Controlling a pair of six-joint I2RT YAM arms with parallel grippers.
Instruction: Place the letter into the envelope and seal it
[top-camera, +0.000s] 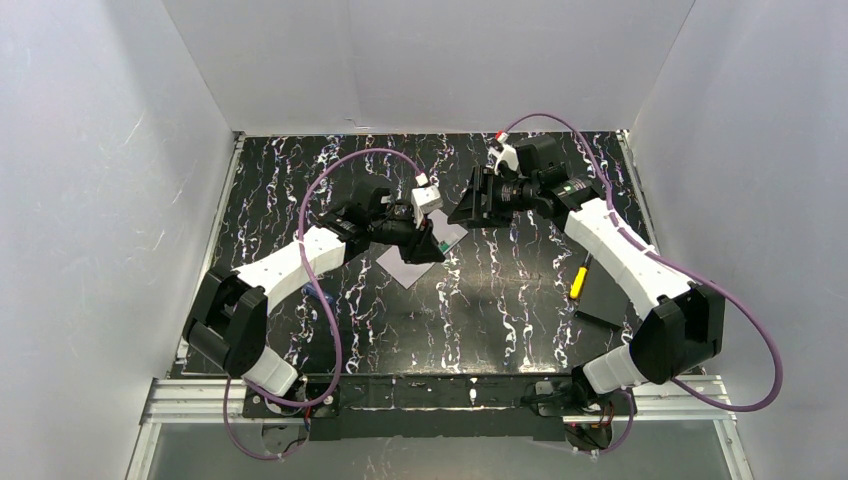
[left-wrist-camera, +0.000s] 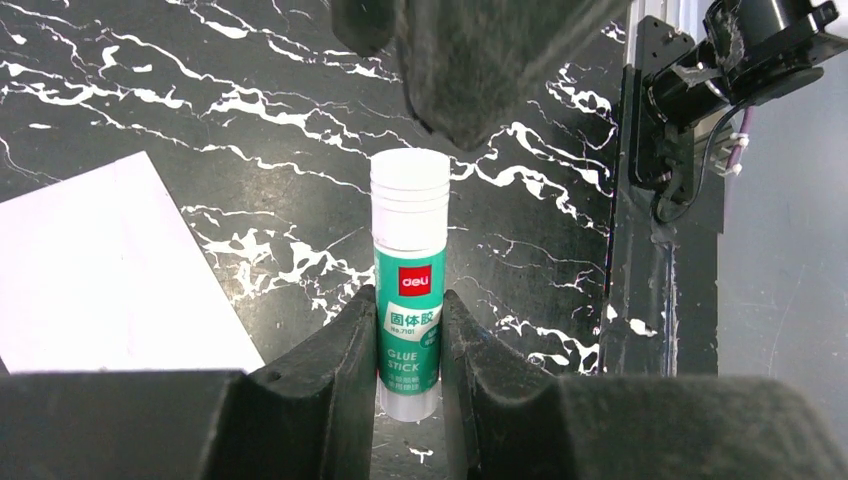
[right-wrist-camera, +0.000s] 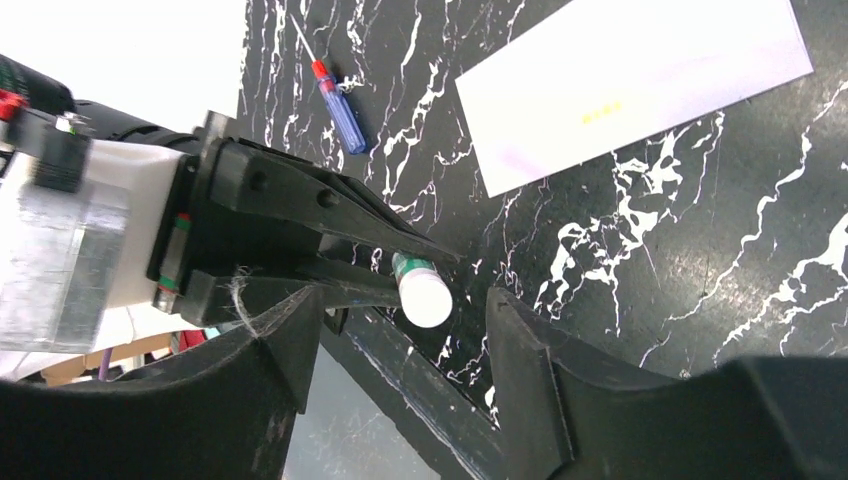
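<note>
My left gripper (left-wrist-camera: 408, 300) is shut on a green and white glue stick (left-wrist-camera: 410, 270) and holds it above the table, white cap pointing away. My right gripper (right-wrist-camera: 405, 300) is open, its fingers on either side of the stick's white cap (right-wrist-camera: 422, 298) without touching it. In the top view the left gripper (top-camera: 425, 245) and right gripper (top-camera: 465, 208) face each other at the table's middle. The pale lavender envelope (top-camera: 405, 265) lies flat below them; it also shows in the left wrist view (left-wrist-camera: 100, 270) and the right wrist view (right-wrist-camera: 630, 90). The letter is out of view.
A flat black rectangle (top-camera: 608, 298) lies at the right of the table with a yellow-handled tool (top-camera: 578, 280) beside it. A blue-handled screwdriver with a red collar (right-wrist-camera: 335, 95) lies on the marbled black table (top-camera: 500, 310). White walls stand on three sides.
</note>
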